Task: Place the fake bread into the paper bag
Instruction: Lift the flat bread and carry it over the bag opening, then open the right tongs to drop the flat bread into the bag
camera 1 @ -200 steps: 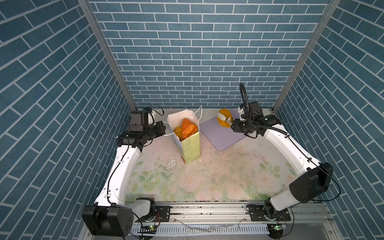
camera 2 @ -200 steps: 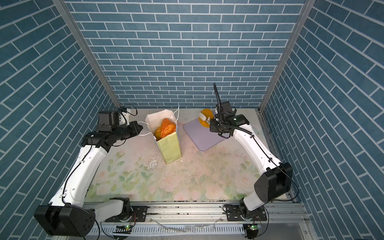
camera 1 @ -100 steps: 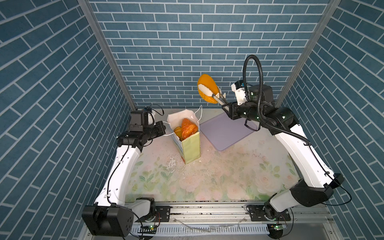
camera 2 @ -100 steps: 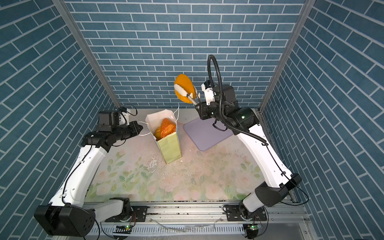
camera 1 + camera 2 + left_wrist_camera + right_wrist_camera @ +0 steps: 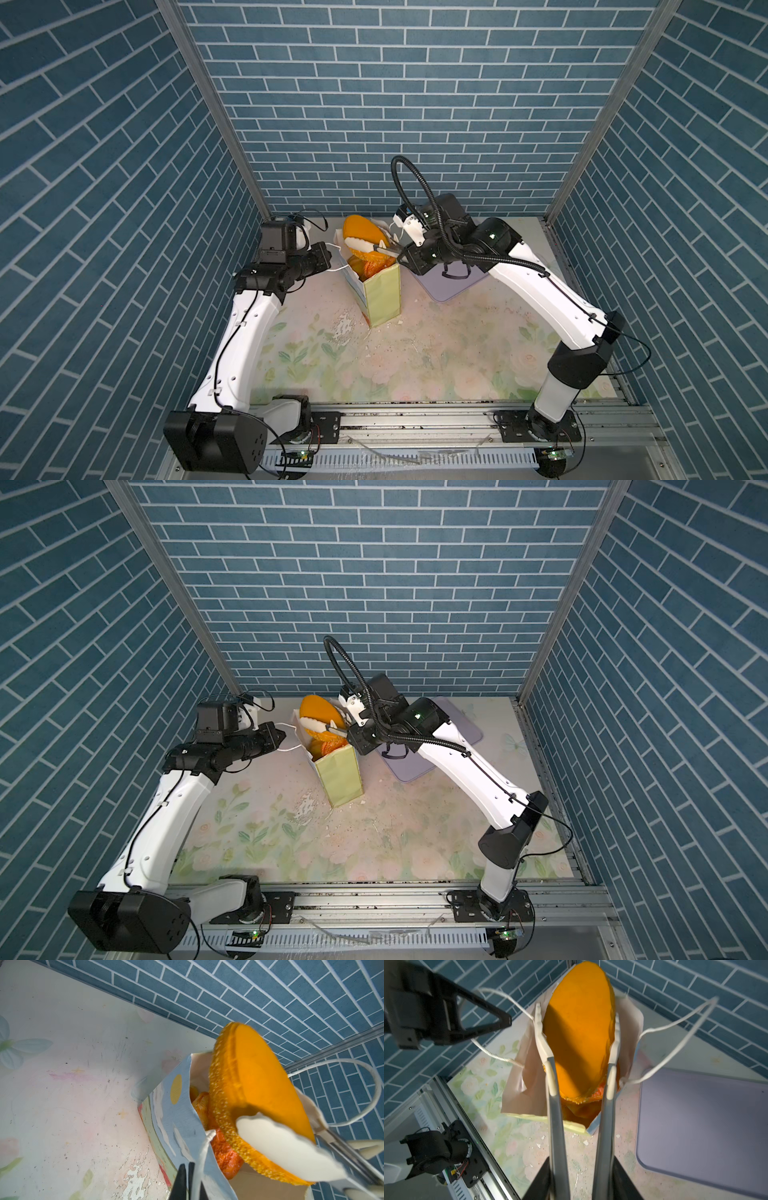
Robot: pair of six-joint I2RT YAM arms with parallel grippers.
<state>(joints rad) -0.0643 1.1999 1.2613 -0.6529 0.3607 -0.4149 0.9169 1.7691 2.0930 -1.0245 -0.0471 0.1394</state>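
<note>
The metal rail (image 5: 415,419) runs along the near edge and carries both arm bases. Beyond it the table (image 5: 415,374), covered in a faded flower print, gives open room across its whole near half. Its coating is flaked white in a patch (image 5: 344,328) just in front of the bag, with crumbs scattered around.

The paper bag (image 5: 382,295) stands upright toward the back, left of the middle, with a pale green side facing forward and its mouth open. In the left wrist view its printed face shows a yellow dot on blue and white.

The left gripper (image 5: 327,258) sits just left of the bag, pressed together on the bag handle (image 5: 204,1147), a white cord. The right gripper (image 5: 577,1009) reaches over the mouth from the right, with its white fingers (image 5: 546,1049) on either side of the bun (image 5: 259,1076). Whether they press it or stand loose, I cannot tell.

The flat, round, orange bun stands tilted on edge. Its lower rim is inside the mouth on top of the pastries (image 5: 224,1151) in the bag, and its upper part is above the rim. The second handle (image 5: 675,1022) arches free on the tray's side.

Just right of the bag the lilac tray (image 5: 453,286) lies flat, partly under the right arm. Blue tile walls (image 5: 374,104) close in on the left, back and right, tight to the table's edges.
</note>
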